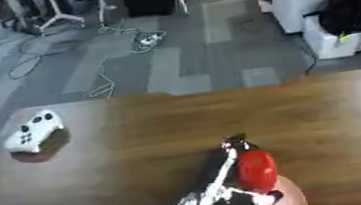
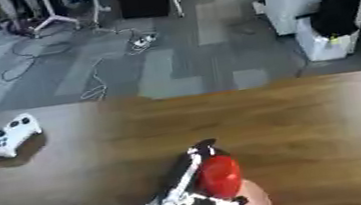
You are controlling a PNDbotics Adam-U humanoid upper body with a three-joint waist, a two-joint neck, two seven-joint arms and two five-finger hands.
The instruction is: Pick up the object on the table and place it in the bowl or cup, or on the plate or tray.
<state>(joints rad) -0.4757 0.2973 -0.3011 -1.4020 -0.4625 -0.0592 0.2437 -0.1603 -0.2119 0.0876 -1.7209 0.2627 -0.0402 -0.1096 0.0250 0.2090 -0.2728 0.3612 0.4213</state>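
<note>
Holding: the left hand (image 1: 230, 181) has its fingers and thumb curled round a red rounded object (image 1: 256, 169); the arm comes in from the lower edge, left of centre
Red object: glossy, egg-like in outline; sits against the right side of the hand's fingers, gripped there; its kind cannot be told
Pink dish: a pale pink rounded thing (image 1: 288, 201), plate or bowl cannot be told; lies directly under and just right of the hand, at the lower edge; the red object is over its far-left part; whether the two touch cannot be told
Table: brown wood-grain top (image 1: 326, 109); spreads on all sides of the hand
White controller: a white game controller (image 1: 33, 131) with dark buttons; well apart from the hand, far to its left and beyond it, near the table's far left corner
Right hand: shows in neither view
</note>
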